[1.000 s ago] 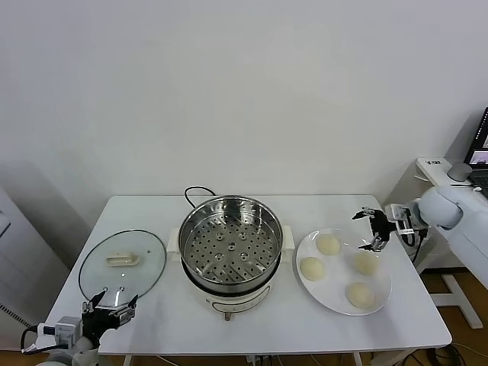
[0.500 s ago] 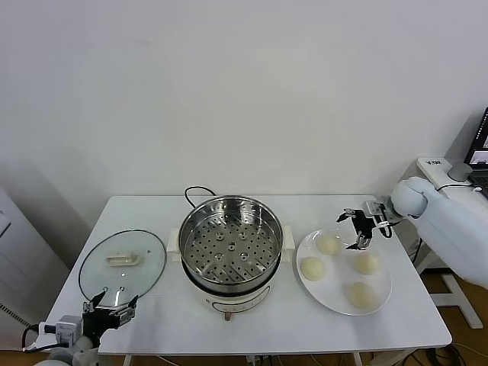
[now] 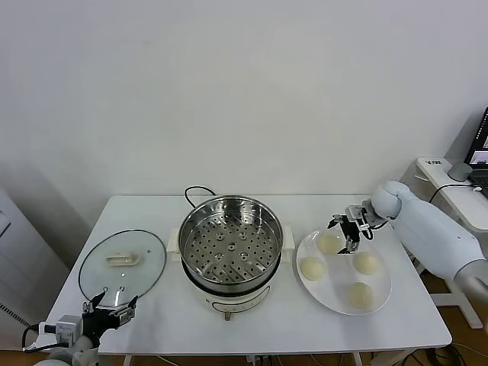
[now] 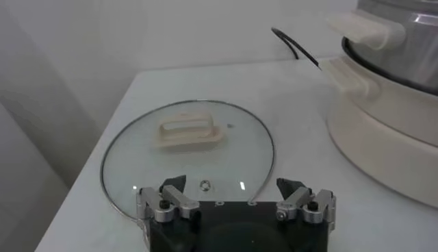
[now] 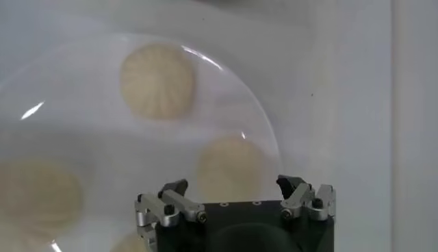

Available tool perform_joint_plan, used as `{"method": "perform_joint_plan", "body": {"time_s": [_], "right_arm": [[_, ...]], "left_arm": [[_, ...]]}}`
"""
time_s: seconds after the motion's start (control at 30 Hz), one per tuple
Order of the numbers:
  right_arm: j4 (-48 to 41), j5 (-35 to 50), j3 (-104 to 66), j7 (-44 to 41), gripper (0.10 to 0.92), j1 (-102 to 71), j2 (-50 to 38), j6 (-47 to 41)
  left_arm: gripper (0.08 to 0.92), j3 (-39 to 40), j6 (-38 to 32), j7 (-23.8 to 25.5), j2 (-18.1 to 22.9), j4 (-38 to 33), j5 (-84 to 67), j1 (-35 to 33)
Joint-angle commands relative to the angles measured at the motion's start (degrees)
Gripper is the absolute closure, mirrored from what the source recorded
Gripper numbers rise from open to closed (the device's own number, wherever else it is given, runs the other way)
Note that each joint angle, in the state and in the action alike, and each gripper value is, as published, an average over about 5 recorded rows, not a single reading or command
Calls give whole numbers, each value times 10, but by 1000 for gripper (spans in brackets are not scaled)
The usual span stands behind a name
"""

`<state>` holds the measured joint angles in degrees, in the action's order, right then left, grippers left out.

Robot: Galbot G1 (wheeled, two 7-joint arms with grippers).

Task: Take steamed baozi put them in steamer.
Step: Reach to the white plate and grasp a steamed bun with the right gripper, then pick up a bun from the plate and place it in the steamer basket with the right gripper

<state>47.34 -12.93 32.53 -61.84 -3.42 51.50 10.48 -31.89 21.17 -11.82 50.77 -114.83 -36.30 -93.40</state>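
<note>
The steamer (image 3: 230, 240), a shiny perforated steel basket on a white base, stands mid-table. Four cream-white baozi lie on a white plate (image 3: 338, 276) to its right: the far one (image 3: 328, 244), the left one (image 3: 312, 268), the right one (image 3: 367, 263) and the near one (image 3: 360, 294). My right gripper (image 3: 345, 230) is open and empty, just above the far baozi. In the right wrist view that baozi (image 5: 231, 168) lies just ahead of the open gripper (image 5: 236, 188), with another (image 5: 159, 81) beyond. My left gripper (image 3: 110, 311) is open and idle at the front left.
A round glass lid (image 3: 122, 261) with a cream handle lies flat left of the steamer; it fills the left wrist view (image 4: 188, 147) ahead of the left gripper (image 4: 236, 195). A black cord (image 3: 194, 192) runs behind the steamer. A side desk stands at the far right.
My right gripper has moved left, from over the plate's right side to over the far baozi, staying open. The left arm has not moved.
</note>
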Motion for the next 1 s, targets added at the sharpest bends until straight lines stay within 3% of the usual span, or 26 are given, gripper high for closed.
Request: {"method": "perform_joint_plan", "body": {"time_s": [0.03,0.13,0.7,1.0], "right_arm": [[-34,-22,-7,-1,203,0,23,6],[-41,-24,-13,1,215,-2,30,4],[-42,-22,-16,-15,474,-3,37,-10],[13,11,18,-19,491,20,5,-16]], "left_arm": [[177,1,0,0,0,1,0,0],[177,1,0,0,0,1,-1,0],[177,0,-3,-1,3,-4,-2,-7],[177,2,-2,-2,8,-6,1,-9]]}}
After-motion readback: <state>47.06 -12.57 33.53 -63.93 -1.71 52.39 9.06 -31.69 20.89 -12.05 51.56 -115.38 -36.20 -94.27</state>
